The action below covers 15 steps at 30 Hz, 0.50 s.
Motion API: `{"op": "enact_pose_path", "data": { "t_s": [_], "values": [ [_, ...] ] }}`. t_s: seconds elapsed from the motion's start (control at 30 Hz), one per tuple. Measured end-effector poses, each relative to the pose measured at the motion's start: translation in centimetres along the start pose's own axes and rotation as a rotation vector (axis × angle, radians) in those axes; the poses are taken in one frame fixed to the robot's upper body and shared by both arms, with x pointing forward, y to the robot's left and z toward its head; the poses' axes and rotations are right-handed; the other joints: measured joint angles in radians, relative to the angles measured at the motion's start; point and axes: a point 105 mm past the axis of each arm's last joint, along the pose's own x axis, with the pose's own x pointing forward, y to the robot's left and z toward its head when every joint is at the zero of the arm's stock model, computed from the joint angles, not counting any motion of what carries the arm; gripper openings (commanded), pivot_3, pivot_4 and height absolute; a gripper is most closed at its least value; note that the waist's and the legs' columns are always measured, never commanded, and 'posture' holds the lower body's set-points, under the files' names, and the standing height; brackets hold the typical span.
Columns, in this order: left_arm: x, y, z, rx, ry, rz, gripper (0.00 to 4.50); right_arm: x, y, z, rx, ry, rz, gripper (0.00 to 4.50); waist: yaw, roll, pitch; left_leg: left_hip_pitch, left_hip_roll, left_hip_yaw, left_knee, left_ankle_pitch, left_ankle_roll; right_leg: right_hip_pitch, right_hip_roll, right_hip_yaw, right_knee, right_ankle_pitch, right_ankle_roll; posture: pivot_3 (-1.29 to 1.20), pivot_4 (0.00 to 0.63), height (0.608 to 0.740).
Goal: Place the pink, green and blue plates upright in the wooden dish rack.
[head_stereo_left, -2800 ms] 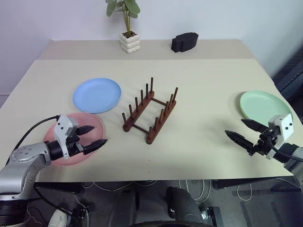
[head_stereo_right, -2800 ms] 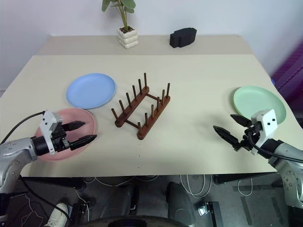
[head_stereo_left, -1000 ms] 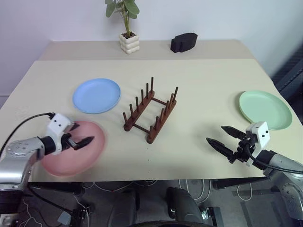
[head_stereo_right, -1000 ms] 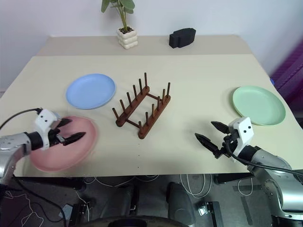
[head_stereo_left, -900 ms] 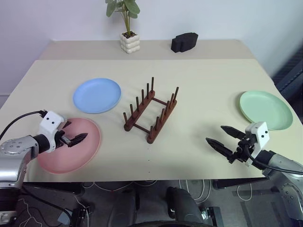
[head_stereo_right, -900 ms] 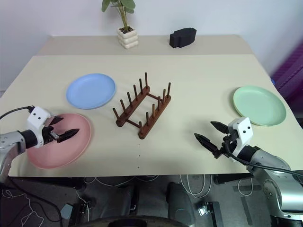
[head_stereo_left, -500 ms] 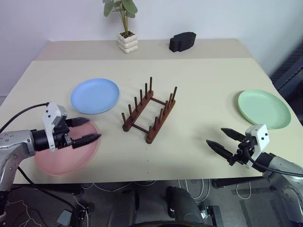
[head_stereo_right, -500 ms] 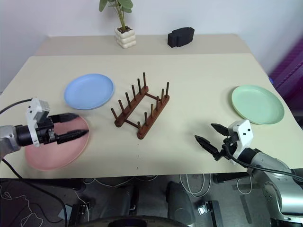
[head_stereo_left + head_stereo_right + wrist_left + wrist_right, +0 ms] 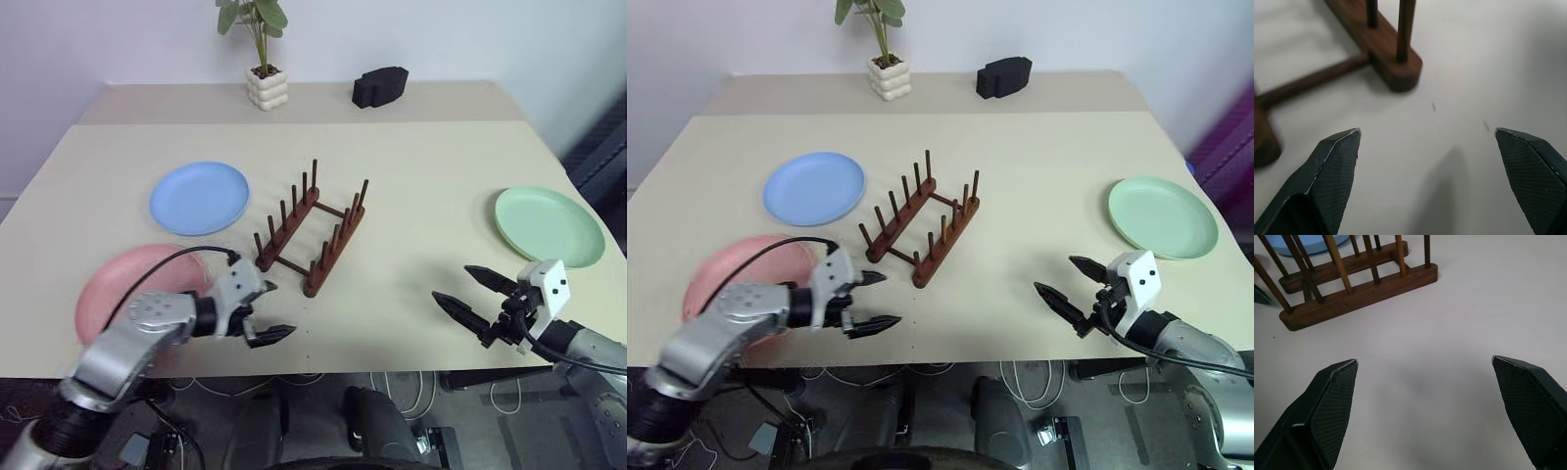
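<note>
Here, the pink plate (image 9: pixel 118 289) lies flat near the bench's (image 9: pixel 421 176) front left edge, with the blue plate (image 9: pixel 199 197) flat behind it. The left pincer (image 9: pixel 266 311), fingers apart and empty, hangs just in front of the wooden dish rack (image 9: pixel 312 238), which stands bare at the bench's middle. Farther right, the right pincer (image 9: pixel 468 294) is likewise spread wide with nothing in it, pointing toward the rack. The green plate (image 9: pixel 549 225) lies flat near the right edge.

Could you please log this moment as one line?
plates: pink plate, blue plate, green plate flat on table | wooden dish rack: empty | left gripper, right gripper: open, empty
</note>
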Motion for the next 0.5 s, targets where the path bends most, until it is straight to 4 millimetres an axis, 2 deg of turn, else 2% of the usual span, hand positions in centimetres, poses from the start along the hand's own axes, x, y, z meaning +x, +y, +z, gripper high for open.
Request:
{"op": "enact_pose_path", "data": {
  "t_s": [0.4, 0.5],
  "values": [
    [3.0, 0.8, 0.8, -0.073, -0.022, 0.125, 4.49, -0.2, -0.2, -0.1, 0.0, 0.008, -0.016, 4.47, 0.004, 0.0, 0.0, 0.0, -0.001, -0.001, 0.001, 0.0, 0.0, 0.001, 0.0, 0.0, 0.0, 0.0, 0.001, 0.0, 0.15, 0.74],
    [3.3, 0.8, 0.9, -0.093, -0.035, 0.135, 3.63, -0.1, -0.3, 0.1, -0.006, 0.005, -0.016, 4.5, 0.004, 0.0, 0.0, 0.0, -0.001, -0.001, 0.002, 0.0, 0.0, 0.001, 0.0, 0.0, 0.001, 0.0, 0.001, 0.0, 0.15, 0.74]
  ]
}}
